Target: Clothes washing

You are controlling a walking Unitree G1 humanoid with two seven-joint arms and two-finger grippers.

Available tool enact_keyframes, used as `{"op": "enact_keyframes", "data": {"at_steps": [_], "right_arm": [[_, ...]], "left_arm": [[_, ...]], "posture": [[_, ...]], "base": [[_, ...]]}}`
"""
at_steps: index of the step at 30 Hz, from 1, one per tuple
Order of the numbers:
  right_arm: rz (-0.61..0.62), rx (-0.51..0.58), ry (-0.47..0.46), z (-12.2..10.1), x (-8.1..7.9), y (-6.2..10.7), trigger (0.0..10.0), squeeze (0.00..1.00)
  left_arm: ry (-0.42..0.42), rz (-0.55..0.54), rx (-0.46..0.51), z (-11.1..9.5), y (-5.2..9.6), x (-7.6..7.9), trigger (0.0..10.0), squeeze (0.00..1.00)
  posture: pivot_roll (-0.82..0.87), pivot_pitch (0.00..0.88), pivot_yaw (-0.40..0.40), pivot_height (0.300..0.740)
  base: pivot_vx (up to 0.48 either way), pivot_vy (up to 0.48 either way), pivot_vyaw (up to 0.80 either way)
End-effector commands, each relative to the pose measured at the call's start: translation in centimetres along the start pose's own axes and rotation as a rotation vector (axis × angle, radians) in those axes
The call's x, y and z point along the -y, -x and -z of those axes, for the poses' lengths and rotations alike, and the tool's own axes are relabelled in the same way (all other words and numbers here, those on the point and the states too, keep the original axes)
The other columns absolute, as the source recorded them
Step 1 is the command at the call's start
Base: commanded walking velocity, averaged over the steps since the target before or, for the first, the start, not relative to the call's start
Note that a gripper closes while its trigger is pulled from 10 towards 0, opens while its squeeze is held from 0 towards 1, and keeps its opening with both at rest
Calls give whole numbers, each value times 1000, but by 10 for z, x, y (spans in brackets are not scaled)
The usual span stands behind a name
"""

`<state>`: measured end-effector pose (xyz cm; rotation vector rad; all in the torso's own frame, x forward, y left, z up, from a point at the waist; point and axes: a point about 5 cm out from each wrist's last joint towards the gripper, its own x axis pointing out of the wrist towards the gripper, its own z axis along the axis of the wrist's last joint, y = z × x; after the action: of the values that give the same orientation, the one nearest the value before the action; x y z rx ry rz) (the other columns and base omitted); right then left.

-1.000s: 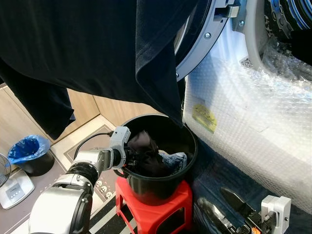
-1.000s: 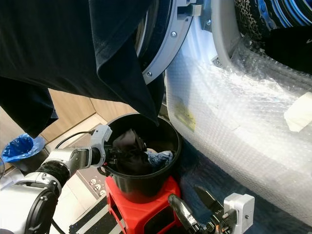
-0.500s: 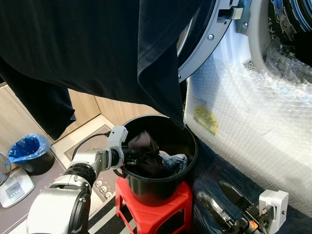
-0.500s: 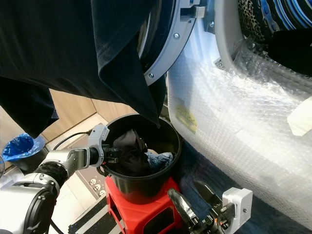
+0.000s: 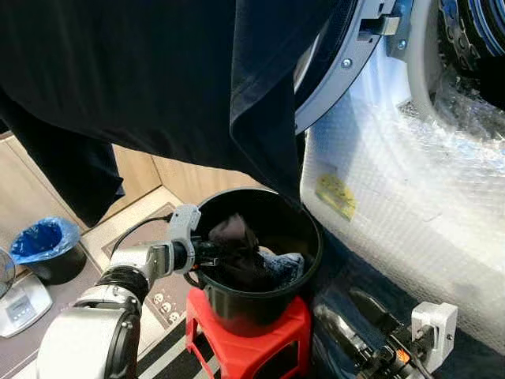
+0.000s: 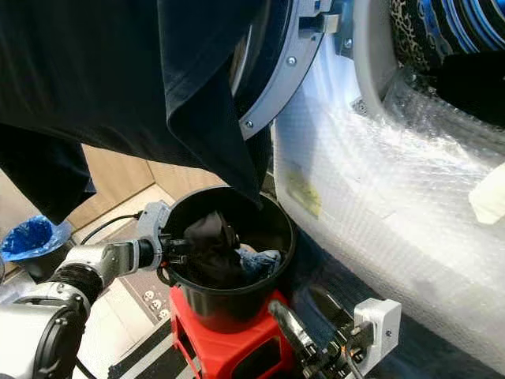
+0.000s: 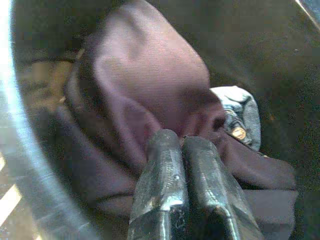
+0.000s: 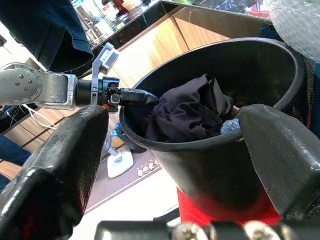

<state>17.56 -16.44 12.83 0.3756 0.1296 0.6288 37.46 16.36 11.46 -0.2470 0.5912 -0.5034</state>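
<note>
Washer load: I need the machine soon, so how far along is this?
Done: the washer door is open. In hand: the left gripper is shut on the dark garment in the black bucket on the red stool. Left: that garment and the denim piece must go in; the right gripper waits open.

Dark hanging garment [image 5: 158, 79] cut off by the top and left edges; it covers most of the washer door [image 5: 335, 71] and a small bit of the far rim of the black bucket [image 5: 304, 237]. Drum opening [image 6: 450, 47] clipped at top right, contents unreadable. Denim piece [image 7: 242, 112] half buried under the dark cloth [image 7: 150, 95]. Left gripper [image 7: 181, 147] tips pressed into that cloth; can't tell if any fabric is pinched. Bucket rim blurred in the left wrist view. Right gripper [image 5: 347, 316] dark against the floor, fingers run out of frame in the right wrist view. Red stool [image 5: 260, 339] legs cut off at the bottom.
</note>
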Motion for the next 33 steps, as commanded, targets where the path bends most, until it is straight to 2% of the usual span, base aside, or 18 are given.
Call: {"op": "enact_keyframes", "data": {"at_steps": [1, 12, 18, 19, 20, 21, 24, 27, 31, 33], "right_arm": [[-5, -5, -10, 3, -1, -1, 10000, 0], [-9, 4, -13, 5, -1, -4, 10000, 0], [-12, 9, -15, 5, -1, -6, 10000, 0], [-13, 10, -15, 5, -1, -6, 10000, 0], [-14, 11, -16, 5, -1, -6, 10000, 0], [-17, 13, -16, 5, -1, -8, 10000, 0], [-20, 17, -18, 6, -1, -9, 10000, 0], [-24, 19, -17, 6, -1, -11, 10000, 0], [-27, 24, -12, 6, 1, -15, 10000, 0], [-28, 26, -10, 6, 2, -17, 10000, 0]], "left_arm": [[9, -8, 26, -4, 5, -5, 0, 0], [10, 8, 85, -22, 10, -5, 0, 0], [-71, 54, 110, -34, 11, 4, 0, 0], [-93, 55, 106, -34, 10, 5, 784, 0], [-117, 46, 111, -36, 9, 6, 10000, 0], [-182, 1, 135, -40, 10, 6, 10000, 0], [-254, -45, 194, -47, 10, 8, 10000, 0], [-263, -34, 222, -47, 9, 13, 10000, 0], [-309, -14, 351, -44, 6, 25, 10000, 0], [-329, -30, 367, -42, 5, 28, 10000, 0]], "posture": [[-164, 141, 48, 740], [-155, 141, 53, 740], [-150, 139, 54, 740], [-150, 139, 54, 740], [-149, 136, 55, 740], [-149, 135, 55, 740], [-148, 130, 56, 740], [-148, 122, 57, 740], [-151, 98, 58, 740], [-151, 98, 58, 740]], "base": [[0, 0, 0], [0, 0, 0], [0, 0, 0], [0, 0, 0], [0, 0, 0], [0, 0, 0], [0, 0, 0], [0, 0, 0], [0, 0, 0], [0, 0, 0]]}}
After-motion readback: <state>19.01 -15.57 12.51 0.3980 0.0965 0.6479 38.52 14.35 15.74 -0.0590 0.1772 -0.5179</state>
